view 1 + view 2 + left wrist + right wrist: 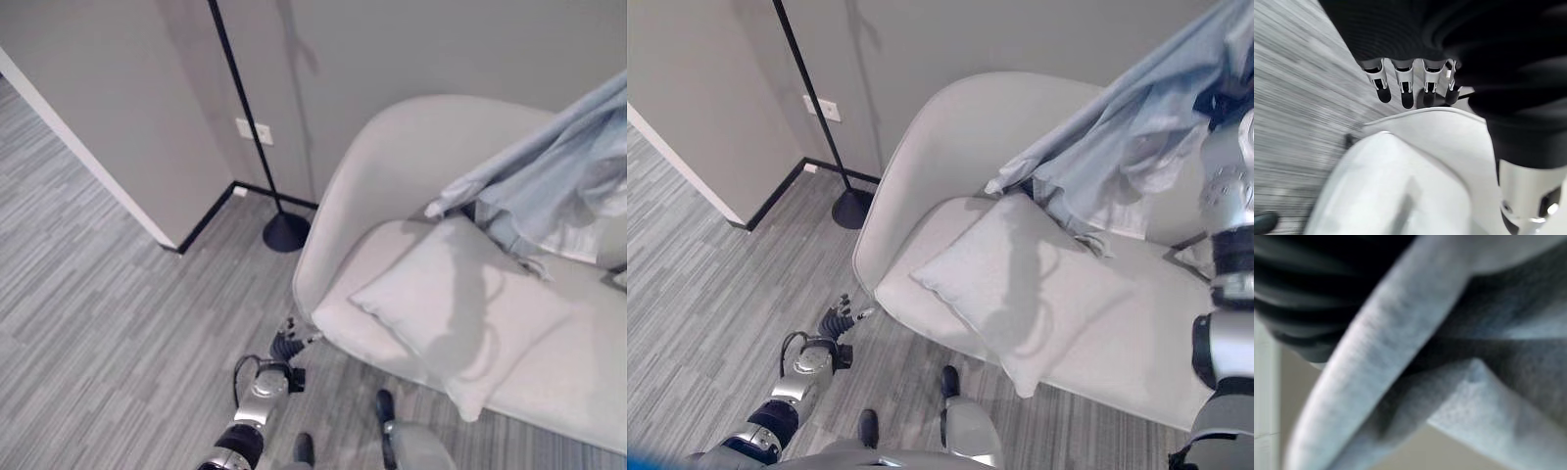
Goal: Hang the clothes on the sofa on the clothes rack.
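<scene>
Left hand [284,345] hangs low off the sofa's front corner, fingers loosely spread and holding nothing. Up and well away from it, the pale blue shirt [558,176] is lifted off the sofa [411,157], draping down over the backrest toward the cushion [460,304]. A black pole [240,98] stands in the corner beyond that hand.

Right eye view now: my right arm rises at the far side and the shirt [1117,147] hangs from up there, but the hand itself is off the edge, so I can't tell its grip.

Left wrist view: fingers [1406,93] relaxed, nearly straight, sofa edge just past them.

Right wrist view: blue fabric [1400,357] right against the dark cover; fingers hidden.

I'd judge this cloth light, limp and slippery in folds; best taken at the collar or shoulders so it hangs straight.
</scene>
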Controlling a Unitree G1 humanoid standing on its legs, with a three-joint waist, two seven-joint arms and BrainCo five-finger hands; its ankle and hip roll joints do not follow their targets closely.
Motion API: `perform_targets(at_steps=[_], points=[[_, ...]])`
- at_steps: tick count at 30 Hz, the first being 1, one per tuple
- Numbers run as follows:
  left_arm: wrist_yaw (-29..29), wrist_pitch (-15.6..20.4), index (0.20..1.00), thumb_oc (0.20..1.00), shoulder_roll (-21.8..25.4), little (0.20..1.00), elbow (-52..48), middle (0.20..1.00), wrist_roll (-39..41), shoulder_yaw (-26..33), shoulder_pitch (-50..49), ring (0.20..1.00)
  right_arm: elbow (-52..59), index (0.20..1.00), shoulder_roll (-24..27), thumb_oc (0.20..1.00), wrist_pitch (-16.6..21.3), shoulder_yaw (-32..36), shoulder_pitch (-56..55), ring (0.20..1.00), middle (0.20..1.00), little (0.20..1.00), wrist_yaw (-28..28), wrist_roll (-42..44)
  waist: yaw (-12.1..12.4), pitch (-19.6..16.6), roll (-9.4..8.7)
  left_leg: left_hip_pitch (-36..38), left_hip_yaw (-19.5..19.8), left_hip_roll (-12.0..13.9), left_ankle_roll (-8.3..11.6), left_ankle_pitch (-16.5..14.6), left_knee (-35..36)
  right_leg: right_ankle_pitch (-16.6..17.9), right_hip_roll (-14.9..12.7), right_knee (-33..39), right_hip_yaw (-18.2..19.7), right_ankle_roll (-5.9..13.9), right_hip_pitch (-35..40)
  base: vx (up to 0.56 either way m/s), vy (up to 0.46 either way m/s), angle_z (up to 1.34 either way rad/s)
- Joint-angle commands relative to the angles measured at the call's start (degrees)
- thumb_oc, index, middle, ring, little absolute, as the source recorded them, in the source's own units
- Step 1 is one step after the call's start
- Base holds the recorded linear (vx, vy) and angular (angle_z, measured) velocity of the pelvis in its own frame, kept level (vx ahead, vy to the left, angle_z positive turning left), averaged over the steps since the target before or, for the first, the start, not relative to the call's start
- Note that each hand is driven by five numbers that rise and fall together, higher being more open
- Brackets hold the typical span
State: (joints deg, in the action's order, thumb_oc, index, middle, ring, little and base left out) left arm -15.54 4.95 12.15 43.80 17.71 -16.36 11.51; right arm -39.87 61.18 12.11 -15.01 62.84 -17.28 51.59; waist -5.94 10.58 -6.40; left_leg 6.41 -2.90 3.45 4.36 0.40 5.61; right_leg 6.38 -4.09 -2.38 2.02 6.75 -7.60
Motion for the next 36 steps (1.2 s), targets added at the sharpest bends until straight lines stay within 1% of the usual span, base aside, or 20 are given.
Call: perform_targets(at_steps=[1, 2, 3, 7, 10, 11, 13, 14, 15, 16, 18, 19, 21, 25, 26, 27, 28, 30, 31, 36], points=[[-3.0, 4.6, 1.0, 1.0, 4.4, 1.0, -4.1, 1.0, -3.0, -1.8, 1.9, 1.0, -4.4, 0.2, 5.8, 0.2, 3.4, -4.3, 14.0, 0.2, 0.2, 0.2, -1.0, -0.9, 1.3, -3.6, -4.8, 4.1, -1.5, -2.6, -1.87, -9.0, -0.6, 4.6, -1.5, -0.7, 7.0, 5.42, -6.1, -0.03, 0.05, -0.14], [-3.0, 4.6, 1.0, 1.0, 4.4, 1.0, -4.1, 1.0, -3.0, -1.8, 1.9, 1.0, -4.4, 0.2, 5.8, 0.2, 3.4, -4.3, 14.0, 0.2, 0.2, 0.2, -1.0, -0.9, 1.3, -3.6, -4.8, 4.1, -1.5, -2.6, -1.87, -9.0, -0.6, 4.6, -1.5, -0.7, 7.0, 5.42, -6.1, -0.03, 0.066, -0.16], [-4.9, 5.9, 1.0, 1.0, 5.2, 1.0, -5.6, 1.0, -5.1, -2.4, 3.1, 1.0, -6.8, 0.2, 6.0, 0.2, 3.5, -7.3, 18.1, 0.2, 0.2, 0.2, -1.2, -1.0, 1.3, -3.8, -5.96, 4.6, -2.1, -2.9, -2.13, -9.1, -0.6, 5.8, -1.4, 0.6, 7.6, 6.01, -5.7, -0.03, 0.071, -0.19], [-9.1, 7.4, 1.0, 1.0, 6.7, 1.0, -5.9, 1.0, -8.1, -3.5, 6.1, 1.0, -10.5, 0.2, 4.8, 0.2, 3.9, -11.7, 23.9, 0.2, 0.2, 0.2, -1.8, -0.7, 0.8, -4.4, -8.26, 5.6, -3.3, -3.6, -2.68, -9.4, -0.6, 8.6, -0.9, 2.4, 9.0, 7.12, -5.2, -0.03, 0.071, -0.22], [-10.8, 7.7, 1.0, 1.0, 7.0, 1.0, -5.5, 1.0, -9.0, -4.0, 8.2, 1.0, -12.5, 0.2, 3.6, 0.2, 3.8, -14.1, 26.9, 0.2, 0.2, 0.2, -2.1, -0.4, 0.5, -4.3, -8.82, 5.9, -3.8, -3.8, -2.83, -9.3, -0.6, 9.7, -0.8, 3.2, 9.4, 7.59, -5.0, -0.03, 0.059, -0.21], [-12.2, 8.3, 1.0, 1.0, 7.8, 1.0, -5.7, 1.0, -9.6, -5.0, 10.4, 1.0, -13.2, 0.2, 1.9, 0.2, 4.0, -15.4, 28.8, 0.2, 0.2, 0.2, -2.5, -0.5, 0.2, -4.3, -9.61, 6.3, -4.6, -3.9, -2.97, -9.1, -0.6, 11.2, -0.4, 3.4, 8.6, 7.72, -5.2, -0.03, 0.03, -0.23], [-12.7, 8.5, 1.0, 1.0, 8.1, 1.0, -5.4, 1.0, -9.6, -5.8, 11.8, 1.0, -13.7, 0.2, 0.9, 0.2, 4.2, -16.5, 30.3, 0.2, 0.2, 0.2, -2.8, -0.5, 0.2, -3.8, -9.67, 6.4, -5.1, -3.8, -2.98, -8.6, -0.6, 11.3, -0.1, 2.9, 7.3, 7.54, -5.4, -0.11, 0.074, -0.19], [-12.7, 8.7, 1.0, 1.0, 8.0, 1.0, -5.1, 1.0, -9.3, -7.4, 13.7, 1.0, -14.0, 0.2, -0.4, 0.2, 4.4, -18.0, 32.3, 0.2, 0.2, 0.2, -3.0, 0.0, 0.1, -3.6, -9.56, 5.8, -5.3, -3.5, -3.14, -7.5, -0.7, 9.6, 0.0, 0.4, 5.4, 7.02, -5.2, -0.21, 0.117, -0.26], [-12.5, 9.2, 1.0, 1.0, 7.3, 1.0, -5.4, 1.0, -8.7, -8.5, 14.6, 1.0, -14.0, 0.2, -0.6, 0.2, 4.7, -19.6, 33.9, 0.2, 0.2, 0.2, -3.1, 0.3, -0.2, -3.2, -9.15, 4.8, -4.7, -3.3, -3.33, -6.9, -1.0, 7.4, 0.4, -2.9, 5.1, 6.25, -4.1, -0.17, 0.075, -0.18], [-12.5, 9.2, 1.0, 1.0, 7.2, 1.0, -5.3, 1.0, -8.7, -8.5, 14.7, 1.0, -14.1, 0.2, -0.6, 0.2, 4.7, -19.9, 34.3, 0.2, 0.2, 0.2, -3.1, 0.4, -0.2, -3.2, -9.23, 4.6, -4.6, -3.5, -3.3, -6.6, -1.0, 7.5, 0.2, -3.1, 5.2, 6.21, -4.4, -0.16, 0.041, 0.03], [-11.3, 10.0, 1.0, 1.0, 6.1, 1.0, -5.6, 1.0, -7.0, -9.9, 15.4, 1.0, -14.9, 0.2, -1.5, 0.2, 4.8, -21.5, 36.0, 0.2, 0.2, 0.2, -3.0, 0.5, 0.1, -3.4, -8.63, 2.6, -4.8, -2.6, -3.49, -5.7, -1.6, 3.2, 0.2, -7.9, 4.8, 4.88, -2.2, -0.2, 0.026, 0.12], [-9.9, 10.4, 1.0, 1.0, 5.0, 1.0, -6.6, 1.0, -5.3, -11.7, 16.2, 1.0, -15.3, 0.2, -3.7, 0.2, 4.9, -22.2, 37.0, 0.2, 0.2, 0.2, -3.0, 0.4, 0.8, -3.9, -8.2, 0.8, -5.6, -1.7, -3.53, -4.7, -1.7, 0.4, -0.6, -12.4, 4.0, 3.85, -0.7, -0.24, 0.011, 0.05], [-8.2, 10.7, 1.0, 1.0, 4.0, 1.0, -8.5, 1.0, -3.6, -13.8, 16.7, 1.0, -15.3, 0.2, -5.5, 0.2, 4.6, -22.5, 37.6, 0.2, 0.2, 0.2, -2.9, -0.2, 1.5, -4.7, -8.26, -0.9, -5.8, -1.2, -3.54, -3.9, -1.8, -1.2, -1.3, -15.8, 3.4, 3.33, 0.8, -0.16, -0.016, -0.44], [-5.5, 10.6, 1.0, 1.0, 3.4, 1.0, -12.4, 1.0, -1.5, -15.9, 16.1, 1.0, -15.4, 0.2, -7.0, 0.2, 4.0, -22.3, 37.5, 0.2, 0.2, 0.2, -3.0, -0.9, 2.9, -6.1, -8.98, -3.5, -6.8, -1.4, -3.39, -3.3, -2.4, -1.6, -2.3, -14.8, 2.5, 3.36, 4.1, -0.08, -0.045, -0.05], [-3.1, 10.5, 1.0, 1.0, 2.8, 1.0, -15.1, 1.0, 0.4, -16.8, 15.0, 1.0, -15.5, 0.2, -7.9, 0.2, 3.0, -22.2, 36.9, 0.2, 0.2, 0.2, -2.8, -2.0, 4.1, -7.0, -9.45, -4.3, -7.8, -2.2, -3.43, -3.4, -2.7, -1.8, -2.9, -11.8, 1.2, 3.28, 6.4, -0.02, 0.001, -0.2], [-3.0, 10.4, 1.0, 1.0, 2.9, 1.0, -15.2, 1.0, 0.5, -16.8, 14.8, 1.0, -15.4, 0.2, -7.9, 0.2, 3.0, -22.1, 36.7, 0.2, 0.2, 0.2, -2.9, -2.0, 4.2, -7.1, -9.51, -4.2, -7.9, -2.3, -3.45, -3.4, -2.7, -1.8, -2.9, -11.6, 1.3, 3.3, 6.6, 0.01, 0.006, -0.34], [-1.5, 9.9, 1.0, 1.0, 2.0, 1.0, -16.2, 1.0, 1.6, -17.6, 13.9, 1.0, -14.9, 0.2, -9.3, 0.2, 2.6, -21.6, 35.3, 0.2, 0.2, 0.2, -2.9, -2.2, 4.6, -8.3, -9.38, -3.8, -8.6, -2.9, -3.44, -3.4, -1.9, -3.1, -2.8, -8.7, 0.6, 3.32, 7.6, 0.04, 0.009, -0.34], [-0.8, 9.7, 1.0, 1.0, 1.2, 1.0, -16.0, 1.0, 2.5, -18.3, 14.0, 1.0, -15.0, 0.2, -10.5, 0.2, 2.4, -21.4, 35.1, 0.2, 0.2, 0.2, -2.8, -2.4, 4.5, -8.7, -9.23, -3.5, -8.7, -2.9, -3.44, -3.4, -1.4, -3.3, -2.3, -8.1, 0.6, 3.24, 7.5, 0.02, -0.003, -0.38], [0.3, 9.7, 1.0, 1.0, 0.0, 1.0, -16.1, 1.0, 3.8, -19.6, 14.7, 1.0, -14.8, 0.2, -12.8, 0.2, 2.3, -21.5, 35.5, 0.2, 0.2, 0.2, -3.0, -2.4, 3.9, -8.9, -8.82, -3.0, -8.3, -2.9, -3.48, -3.4, -1.0, -3.2, -1.4, -8.2, 1.0, 3.13, 6.9, 0.0, -0.011, -0.28], [2.1, 9.6, 1.0, 1.0, -2.0, 1.0, -17.6, 1.0, 6.6, -22.3, 15.8, 1.0, -14.0, 0.2, -16.4, 0.2, 2.2, -21.3, 36.4, 0.2, 0.2, 0.2, -3.0, -2.5, 2.3, -9.2, -7.58, -2.4, -7.7, -3.0, -3.57, -3.6, -0.6, -3.7, 0.0, -7.1, 2.1, 2.34, 7.0, 0.0, -0.002, -0.04]])
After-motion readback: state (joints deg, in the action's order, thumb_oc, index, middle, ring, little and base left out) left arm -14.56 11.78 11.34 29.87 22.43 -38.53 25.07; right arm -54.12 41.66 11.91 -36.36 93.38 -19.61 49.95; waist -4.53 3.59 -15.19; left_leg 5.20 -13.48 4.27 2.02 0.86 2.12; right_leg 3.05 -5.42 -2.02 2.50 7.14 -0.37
